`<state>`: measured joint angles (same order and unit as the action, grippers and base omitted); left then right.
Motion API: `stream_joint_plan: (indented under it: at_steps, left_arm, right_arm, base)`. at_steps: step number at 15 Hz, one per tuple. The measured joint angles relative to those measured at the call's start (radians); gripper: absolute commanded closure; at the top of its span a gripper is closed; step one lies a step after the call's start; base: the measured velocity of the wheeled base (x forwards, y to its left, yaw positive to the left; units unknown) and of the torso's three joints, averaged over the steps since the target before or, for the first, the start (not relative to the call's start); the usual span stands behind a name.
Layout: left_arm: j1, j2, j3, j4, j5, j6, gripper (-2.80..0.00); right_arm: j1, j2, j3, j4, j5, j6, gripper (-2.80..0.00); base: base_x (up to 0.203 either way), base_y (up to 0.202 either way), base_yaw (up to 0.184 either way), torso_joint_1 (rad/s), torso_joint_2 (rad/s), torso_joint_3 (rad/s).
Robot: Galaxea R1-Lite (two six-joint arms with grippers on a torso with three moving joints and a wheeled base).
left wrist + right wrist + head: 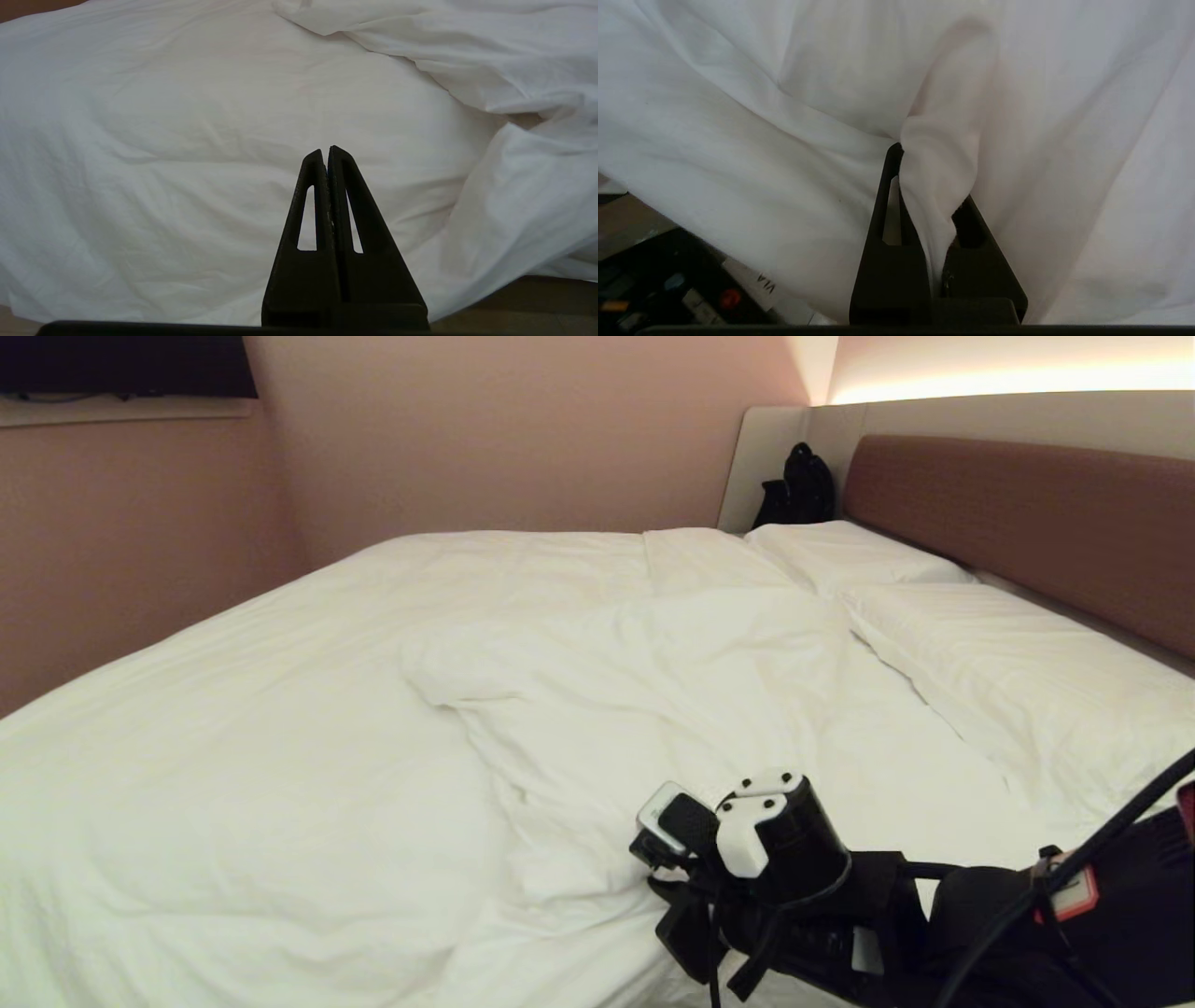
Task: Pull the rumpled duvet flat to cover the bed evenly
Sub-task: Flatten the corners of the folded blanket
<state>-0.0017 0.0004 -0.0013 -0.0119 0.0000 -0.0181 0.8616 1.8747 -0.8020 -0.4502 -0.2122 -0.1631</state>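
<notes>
on the bed (pixel 1008 616) the duvet (pixel 308 709) lies bunched near the pillows (pixel 1018 681); it looks soft, puffy and light. right gripper (pixel 931 224) pinches its near edge fold, a good hold; left gripper (pixel 327 158) is pressed together, empty.

— How many pillows are on the bed (pixel 1158 658)?
— Two pillows, one (pixel 854 553) farther off and one (pixel 1018 677) nearer, both lying along the headboard (pixel 1027 513).
— And covers?
— One duvet (pixel 308 737), with a single folded-back flap (pixel 597 653).
— Any bags?
— One black bag (pixel 796 485) in the corner beyond the pillows.
— How many grippers show?
— Two: the left gripper (pixel 325 156) and the right gripper (pixel 924 196), each with two black fingers.
— Screens?
— One dark screen (pixel 126 364) on the wall.
</notes>
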Motion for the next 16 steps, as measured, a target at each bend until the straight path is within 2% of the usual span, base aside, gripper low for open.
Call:
stream_joint_plan:
  at_steps: [7, 15, 16]
  left_arm:
    - [0.000, 0.000, 0.000, 0.000, 0.000, 0.000, 0.00]
    - [0.000, 0.000, 0.000, 0.000, 0.000, 0.000, 0.00]
    - [0.000, 0.000, 0.000, 0.000, 0.000, 0.000, 0.00]
  right_arm:
    - [0.112, 0.001, 0.143, -0.003, -0.046, 0.089, 0.00]
    - [0.141, 0.011, 0.199, -0.003, -0.051, 0.095, 0.00]
    - [0.141, 0.017, 0.200, -0.002, -0.050, 0.097, -2.80]
  base:
    - [0.000, 0.000, 0.000, 0.000, 0.00, 0.000]
    - [0.000, 0.000, 0.000, 0.000, 0.00, 0.000]
    - [0.000, 0.000, 0.000, 0.000, 0.00, 0.000]
